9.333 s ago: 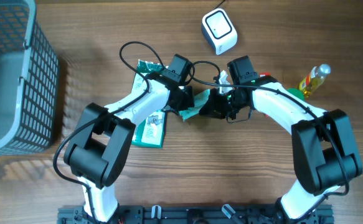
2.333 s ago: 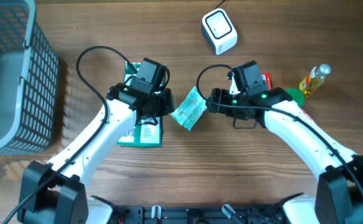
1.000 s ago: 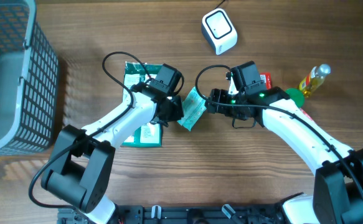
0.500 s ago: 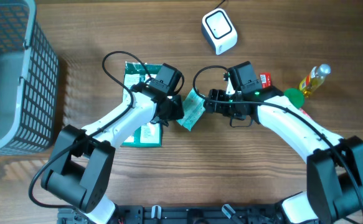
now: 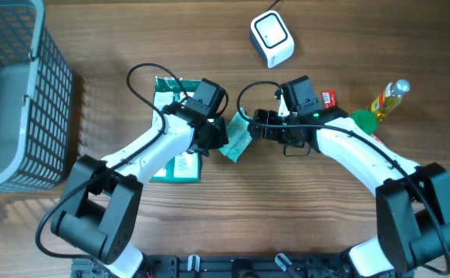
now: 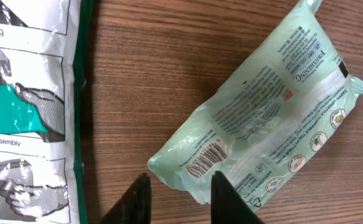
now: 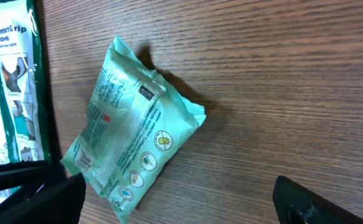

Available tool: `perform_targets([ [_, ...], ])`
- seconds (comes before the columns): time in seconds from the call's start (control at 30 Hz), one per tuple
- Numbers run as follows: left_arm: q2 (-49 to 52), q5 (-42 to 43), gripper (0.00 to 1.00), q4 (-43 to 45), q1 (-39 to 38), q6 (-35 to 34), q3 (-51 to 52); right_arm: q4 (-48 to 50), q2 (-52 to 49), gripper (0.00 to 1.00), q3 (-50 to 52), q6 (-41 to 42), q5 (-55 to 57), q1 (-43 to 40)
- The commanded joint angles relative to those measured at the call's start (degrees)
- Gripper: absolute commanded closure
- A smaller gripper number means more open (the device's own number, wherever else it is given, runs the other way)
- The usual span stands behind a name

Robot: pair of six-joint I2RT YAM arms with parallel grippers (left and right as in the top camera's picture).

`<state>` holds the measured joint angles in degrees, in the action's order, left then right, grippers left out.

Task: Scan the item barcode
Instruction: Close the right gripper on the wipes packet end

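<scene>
I judge the scan not yet done: the pale green plastic wipes packet [image 6: 256, 118] lies barcode-up on the brown wooden table [image 5: 232, 224], well apart from the white cube-shaped scanner [image 5: 272, 38], with my right gripper [image 7: 176, 183] gaping empty and my left gripper [image 6: 180, 199] narrowly parted at its corner, hold unclear.

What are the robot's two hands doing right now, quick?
Left hand: open, at a corner of the pale green plastic packet.
Right hand: open, holding nothing.

Barcode [image 6: 206, 163] digits on wipes pack [image 6: 262, 118] illegible
</scene>
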<state>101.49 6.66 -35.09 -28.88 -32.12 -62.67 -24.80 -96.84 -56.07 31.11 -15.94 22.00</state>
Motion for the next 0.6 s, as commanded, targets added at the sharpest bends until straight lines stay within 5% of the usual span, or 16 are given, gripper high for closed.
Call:
perform_targets([
  [0.0, 0.76, -0.52, 0.67, 0.72, -0.26, -0.04, 0.09, -0.31, -0.9, 0.04, -0.52, -1.2, -2.64, -1.75],
  [0.57, 9.27, -0.39, 0.72, 4.22, -1.53, -0.31, 0.09, 6.8, -5.2, 0.13, -0.52, -4.15, -4.09, -4.09],
])
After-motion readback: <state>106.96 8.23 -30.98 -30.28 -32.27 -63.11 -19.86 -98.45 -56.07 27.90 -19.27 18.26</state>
